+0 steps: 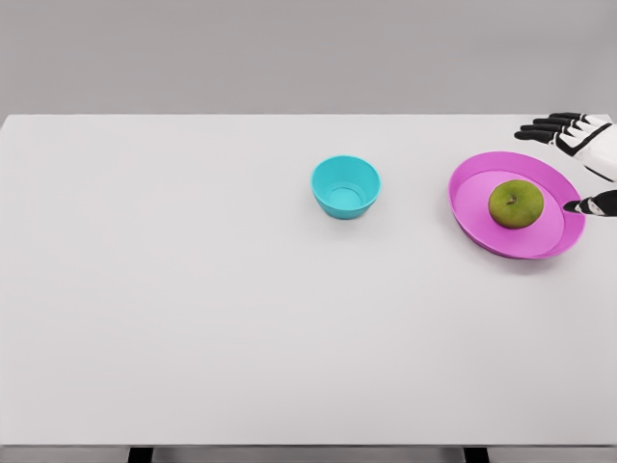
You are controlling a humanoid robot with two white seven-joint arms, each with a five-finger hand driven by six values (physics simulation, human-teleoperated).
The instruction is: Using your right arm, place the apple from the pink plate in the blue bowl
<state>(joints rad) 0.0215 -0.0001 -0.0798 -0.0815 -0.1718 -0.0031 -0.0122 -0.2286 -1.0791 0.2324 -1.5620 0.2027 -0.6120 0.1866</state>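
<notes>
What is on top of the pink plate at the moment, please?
A green apple sits on the pink plate, ungrasped. The right hand hovers open at the plate's far-right edge. The plate surface beneath the apple is hidden.

White table [193, 318], flat top, dark legs just visible at the lower edge. Blue bowl [345, 186] stands upright near the middle. Pink plate [471, 214] lies to its right, well apart from it, near the right edge.
</notes>
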